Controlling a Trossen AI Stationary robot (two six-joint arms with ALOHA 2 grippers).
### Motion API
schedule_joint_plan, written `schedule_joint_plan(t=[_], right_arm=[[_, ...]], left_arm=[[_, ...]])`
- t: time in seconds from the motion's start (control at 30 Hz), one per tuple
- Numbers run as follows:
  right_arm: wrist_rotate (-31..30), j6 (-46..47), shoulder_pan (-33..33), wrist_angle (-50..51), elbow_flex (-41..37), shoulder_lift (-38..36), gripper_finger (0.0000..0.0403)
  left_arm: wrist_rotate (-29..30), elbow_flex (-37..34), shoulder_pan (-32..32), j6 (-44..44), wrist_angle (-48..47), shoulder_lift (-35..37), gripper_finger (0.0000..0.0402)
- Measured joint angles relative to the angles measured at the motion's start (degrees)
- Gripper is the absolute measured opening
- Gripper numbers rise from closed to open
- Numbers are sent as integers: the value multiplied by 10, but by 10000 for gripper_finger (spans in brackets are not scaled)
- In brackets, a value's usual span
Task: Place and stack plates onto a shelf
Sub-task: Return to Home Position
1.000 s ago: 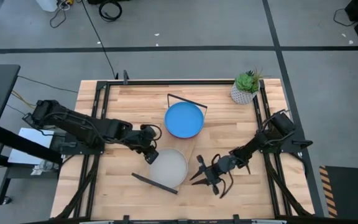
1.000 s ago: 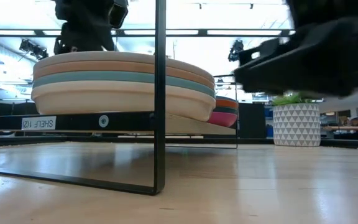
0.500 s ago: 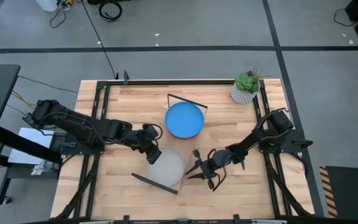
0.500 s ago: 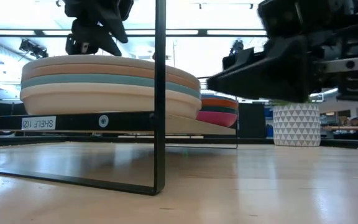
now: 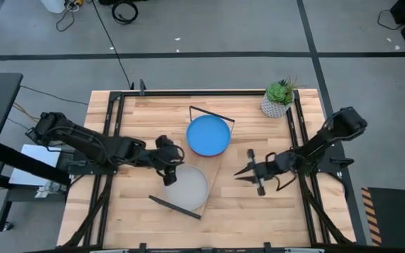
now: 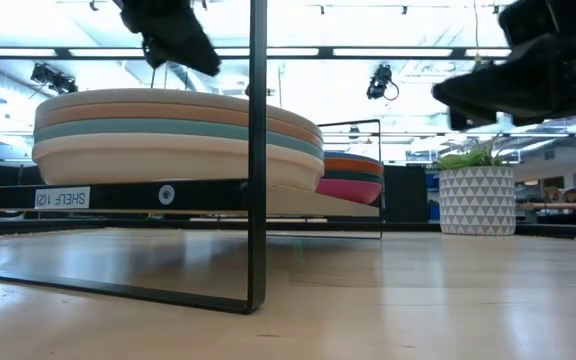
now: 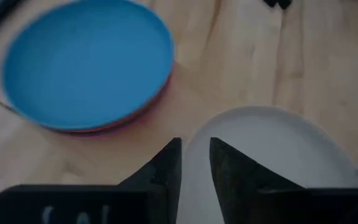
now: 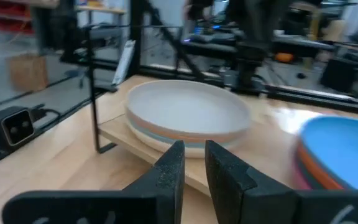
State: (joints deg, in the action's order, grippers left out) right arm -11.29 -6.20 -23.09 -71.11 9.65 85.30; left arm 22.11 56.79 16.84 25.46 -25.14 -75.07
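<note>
The light-wood shelf point(image 5: 215, 167) lies slantwise on the table with a black wire frame point(image 6: 257, 150) at each short end. It carries two stacks of plates. The nearer stack point(image 5: 188, 188) point(image 6: 173, 135) has a cream plate on top, with tan and teal below. The farther stack point(image 5: 208, 135) point(image 7: 86, 62) has the bright blue plate on top, above orange and magenta point(image 6: 350, 178). My left gripper point(image 5: 171, 162) point(image 7: 196, 155) hovers, shut, over the cream stack's far rim. My right gripper point(image 5: 247, 171) point(image 8: 194, 155), also shut, hangs in the air right of the shelf, pointing at it.
A white patterned plant pot point(image 5: 278, 100) point(image 6: 476, 200) stands at the table's far right corner. Bare slatted tabletop point(image 5: 259, 218) lies near and right of the shelf. Black frame rails point(image 5: 114, 140) run along the table's left and right edges.
My right gripper drew back from the cream stack's right edge toward the table's right edge and rose. Before that, the cream-topped stack slid slightly toward the table's left on the shelf. My left gripper lifted off the stack's top and shifted a little toward the far edge.
</note>
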Motion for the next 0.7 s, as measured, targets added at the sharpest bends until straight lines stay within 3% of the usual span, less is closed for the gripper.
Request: schedule_joint_plan(t=[0.27,0.47,0.7], right_arm=[[-46,54,-1,-14,-89,-114,59],[-48,79,-1,116,-93,-223,56],[-48,85,-2,268,-93,-363,56]], left_arm=[[36,-38,-2,-77,12,64,17],[40,-156,0,-73,111,144,9],[68,-271,20,-52,162,247,6]])
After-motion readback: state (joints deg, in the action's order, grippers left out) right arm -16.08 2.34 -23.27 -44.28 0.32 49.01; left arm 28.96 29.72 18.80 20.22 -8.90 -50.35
